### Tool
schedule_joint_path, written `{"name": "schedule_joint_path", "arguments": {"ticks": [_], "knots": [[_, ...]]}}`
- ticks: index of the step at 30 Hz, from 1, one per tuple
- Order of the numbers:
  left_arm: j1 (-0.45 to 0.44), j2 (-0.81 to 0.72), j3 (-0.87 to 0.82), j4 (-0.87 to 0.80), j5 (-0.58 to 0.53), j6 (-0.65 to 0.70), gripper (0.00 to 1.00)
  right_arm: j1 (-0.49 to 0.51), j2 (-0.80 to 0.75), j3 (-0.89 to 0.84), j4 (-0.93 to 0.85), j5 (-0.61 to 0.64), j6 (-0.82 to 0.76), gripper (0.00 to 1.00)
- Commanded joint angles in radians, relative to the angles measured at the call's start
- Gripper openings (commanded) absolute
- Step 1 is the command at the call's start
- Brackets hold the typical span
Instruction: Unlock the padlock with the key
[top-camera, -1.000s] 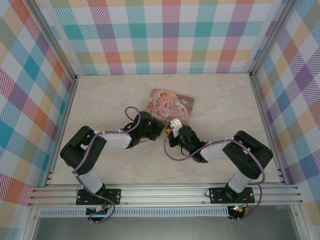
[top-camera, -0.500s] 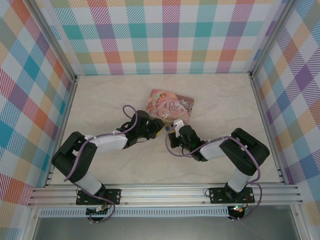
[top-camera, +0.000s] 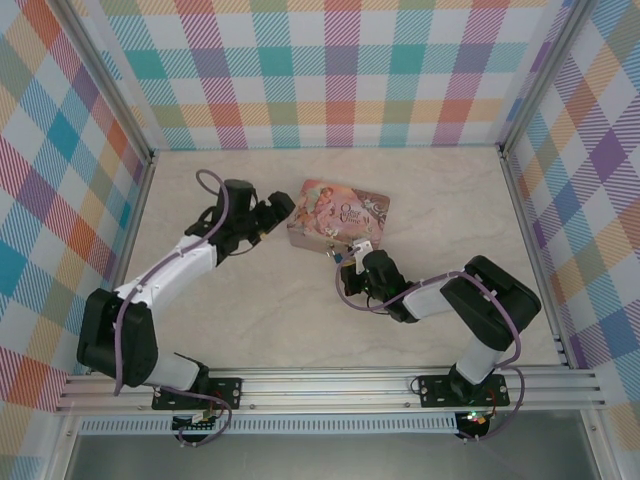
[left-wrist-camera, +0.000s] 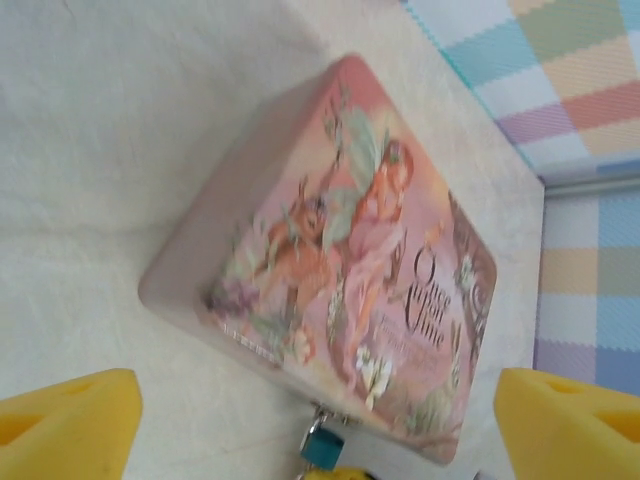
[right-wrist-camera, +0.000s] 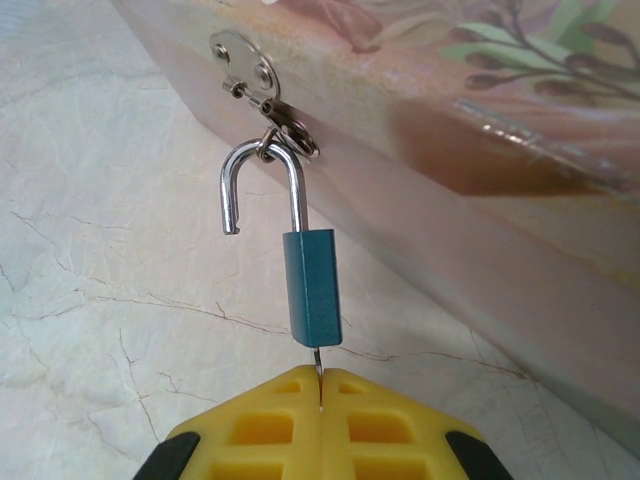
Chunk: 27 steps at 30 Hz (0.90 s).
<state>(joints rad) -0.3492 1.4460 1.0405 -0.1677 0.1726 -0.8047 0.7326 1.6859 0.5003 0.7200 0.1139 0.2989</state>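
We see bright, even, diffuse overhead light in the top view, with only faint, soft shadows beside the arms and the tin. Our left wrist view is washed out and soft. The table bleaches almost white at 10 o'clock, the tin's printed picture smears, and the left fingers blur at 7 and 4 o'clock. The right wrist view is crisper. The padlock is sharp at centre and its shackle glints, while the tin softens toward 2 o'clock.
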Motion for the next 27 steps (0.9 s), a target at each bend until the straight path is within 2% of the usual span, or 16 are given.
{"name": "schedule_joint_path", "arguments": {"ticks": [1,4,11,14,20,27], "knots": [[0.050,0.097,0.075,-0.067,0.068,0.142,0.95,-0.007,-0.022,-0.011,0.021,-0.008,0.016,0.00],[0.071,0.202,0.153,-0.047,0.116,0.205,1.00,-0.009,-0.024,-0.008,0.014,-0.007,0.019,0.00],[0.081,0.473,0.388,-0.029,0.244,0.295,1.00,-0.009,-0.023,-0.001,0.009,-0.011,0.022,0.00],[0.081,0.565,0.467,-0.037,0.261,0.303,0.99,-0.010,-0.027,0.000,0.002,-0.009,0.021,0.00],[0.080,0.657,0.537,-0.053,0.276,0.308,0.89,-0.010,-0.038,-0.005,-0.009,-0.007,0.033,0.00],[0.080,0.666,0.500,-0.102,0.221,0.357,0.75,-0.011,-0.031,-0.002,-0.014,-0.014,0.057,0.00]]}}
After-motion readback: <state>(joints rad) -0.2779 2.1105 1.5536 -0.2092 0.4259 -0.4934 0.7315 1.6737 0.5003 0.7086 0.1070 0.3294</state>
